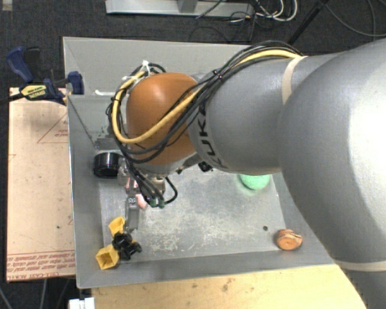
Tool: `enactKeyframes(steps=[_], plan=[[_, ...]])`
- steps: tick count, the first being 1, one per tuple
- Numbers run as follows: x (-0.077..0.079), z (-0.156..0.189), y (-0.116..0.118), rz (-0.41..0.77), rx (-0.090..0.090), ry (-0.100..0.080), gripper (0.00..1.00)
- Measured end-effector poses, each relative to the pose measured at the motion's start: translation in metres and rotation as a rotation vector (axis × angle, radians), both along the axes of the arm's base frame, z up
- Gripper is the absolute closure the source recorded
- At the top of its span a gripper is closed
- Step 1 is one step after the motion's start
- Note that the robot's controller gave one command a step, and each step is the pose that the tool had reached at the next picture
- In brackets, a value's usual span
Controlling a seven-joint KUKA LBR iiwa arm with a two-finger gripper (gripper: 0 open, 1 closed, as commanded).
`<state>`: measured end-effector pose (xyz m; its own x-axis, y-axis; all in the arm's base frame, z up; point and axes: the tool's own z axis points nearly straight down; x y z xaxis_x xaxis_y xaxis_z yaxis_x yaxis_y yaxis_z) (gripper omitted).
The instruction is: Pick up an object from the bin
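1. A small yellow-and-black thing (119, 243), with two yellow blocks joined by a black middle part, lies on the floor of the grey bin (206, 227) in the 7 o'clock corner, close to the near and left walls.
2. The gripper (132, 223) reaches down just at 1 o'clock of it, and its tip comes right beside the upper yellow block. It looks to be touching the block or nearly so, though the narrow view of the tip leaves that unsure.
3. Whether the gripper is spread or pressed together, I cannot tell, and nothing can be seen pinched in it.
4. At 11 o'clock of the gripper, against the left side of the bin, lies a black round thing (105, 165) like a short cylinder.
5. The orange wrist cover (157, 118), looped with yellow and black cables (180, 111), hangs over the bin's middle at 12 o'clock of the gripper. The thick grey arm (309, 127) comes in from 3 o'clock.
6. A pale green thing (254, 182) peeps from under the arm at 3 o'clock of the bin.
7. A brown round thing (287, 239) lies well apart, in the 5 o'clock corner.
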<state>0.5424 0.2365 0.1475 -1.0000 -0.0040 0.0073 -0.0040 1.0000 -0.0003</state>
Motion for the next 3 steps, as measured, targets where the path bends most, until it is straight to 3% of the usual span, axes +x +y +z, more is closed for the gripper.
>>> enactKeyframes(steps=[1,2,3], plan=[[0.002,0.005,-0.001,-0.003,0.002,-0.007,0.00],[-0.040,-0.049,-0.014,-0.056,0.005,-0.011,0.00],[-0.051,-0.076,-0.019,0.158,0.004,-0.013,1.00]])
